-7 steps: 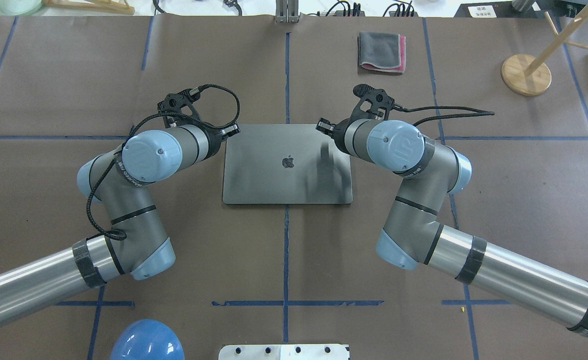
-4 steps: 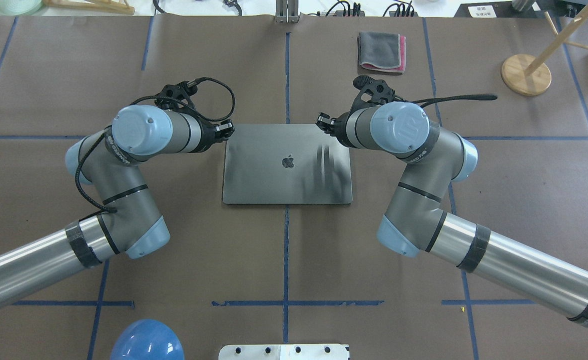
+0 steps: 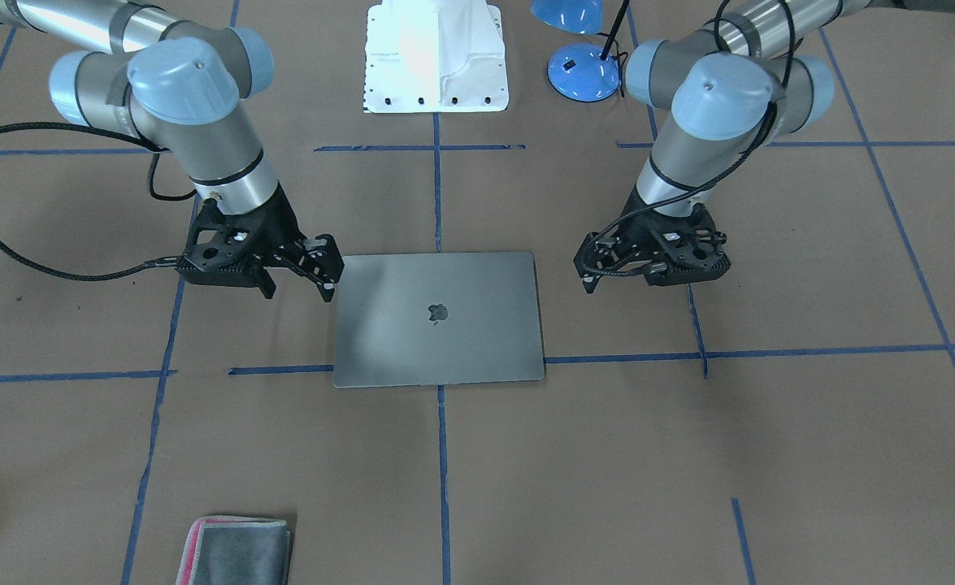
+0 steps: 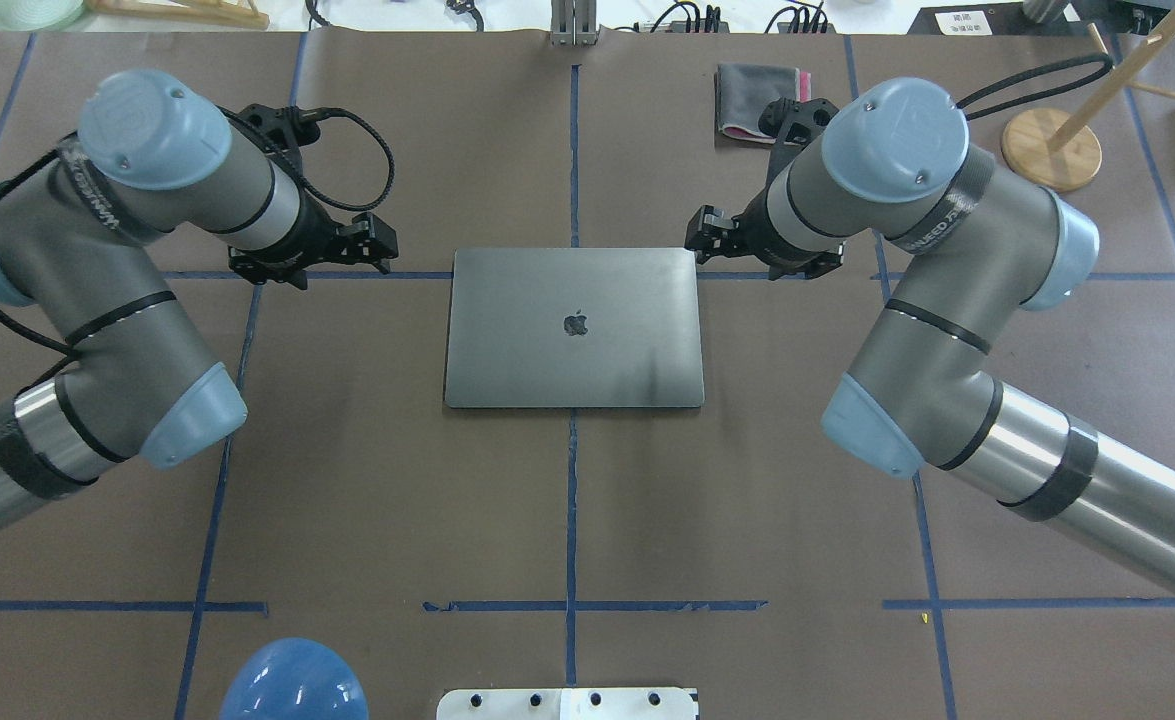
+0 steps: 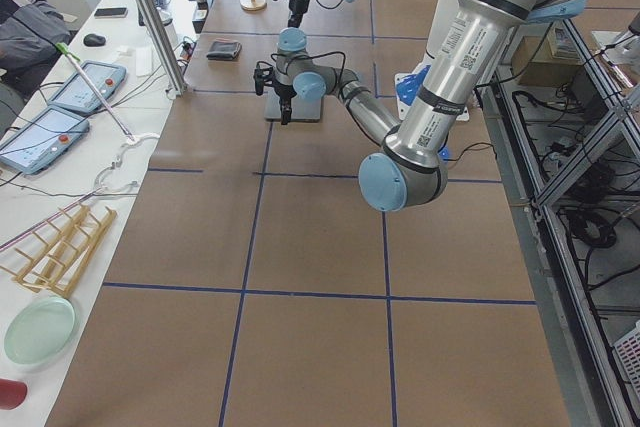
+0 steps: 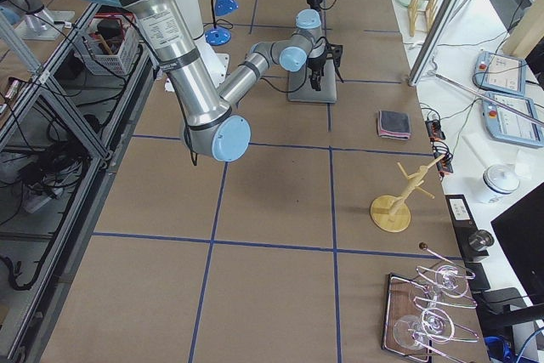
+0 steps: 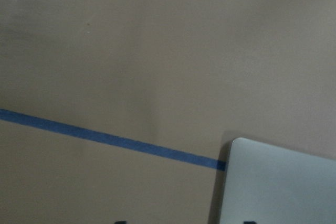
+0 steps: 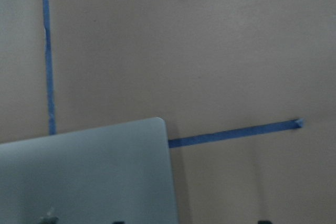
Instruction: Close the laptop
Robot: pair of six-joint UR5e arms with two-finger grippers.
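The thin grey metal laptop (image 4: pixel 574 327) with the dark apple mark lies flat in the middle of the brown paper-covered table (image 4: pixel 567 520). Its lid is all the way down, so I think the closing is done. The job now is to get the arms away without a bump. The black two-finger left gripper (image 4: pixel 372 243) hangs off the laptop's far left corner, with a bit of bare table between them. Its fingers are spread apart and hold nothing. The black two-finger right gripper (image 3: pixel 297 284) is just beside the far right corner. Its two fingers are also spread wide and empty. It does not seem to touch the lid, and it is well above it. To do this step well, each arm should go up and out to its own side, away from the laptop, and not pass over the lid. If an arm dips, a finger could catch the corner and push the laptop askew. The small folded grey-and-pink cloth (image 3: pixel 233 551) sits far off on the side away from the robot and needs no touching.
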